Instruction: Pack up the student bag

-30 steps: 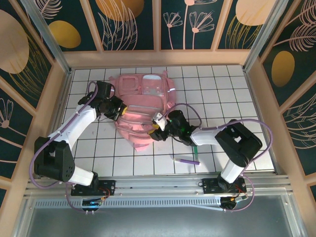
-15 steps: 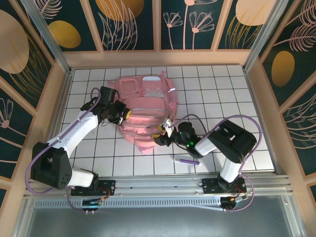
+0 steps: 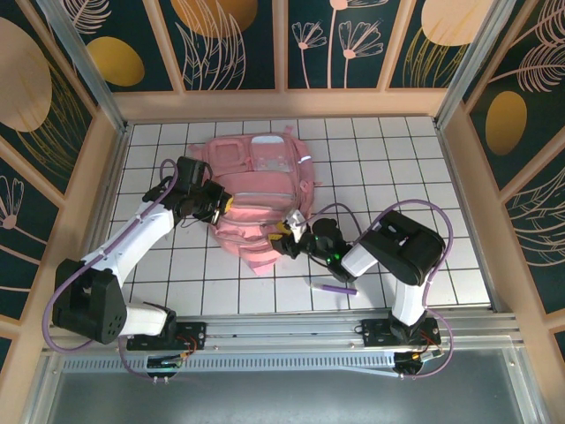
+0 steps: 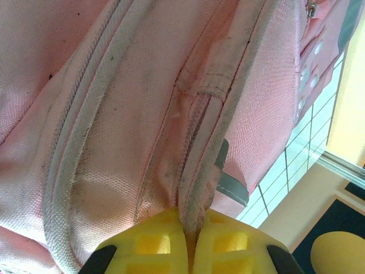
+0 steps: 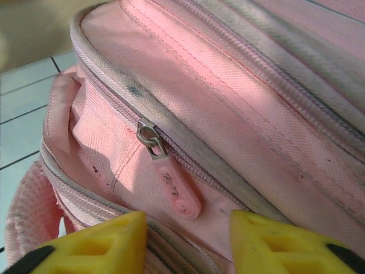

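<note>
The student bag [image 3: 256,190] is a large pink backpack lying flat mid-table. My left gripper [image 3: 218,201] is at its left side. In the left wrist view the yellow fingers [image 4: 151,245] of the left gripper [image 4: 191,242] are shut on a grey piped seam edge of the bag [image 4: 114,114]. My right gripper [image 3: 290,233] sits at the bag's near right corner. In the right wrist view the right gripper [image 5: 188,240] is open. A pink rubber zipper pull [image 5: 179,195] hangs from a metal slider [image 5: 149,137] just ahead of the gap, touching neither fingertip.
A purple pen [image 3: 333,287] lies on the white tiled table [image 3: 406,168] just near of the right forearm. Wooden walls enclose the table on three sides. The tiles to the right and far right of the bag are bare.
The right gripper has stayed at the bag's near right corner, and its arm has folded in. The left gripper has kept its hold, and the bag has shifted slightly.
</note>
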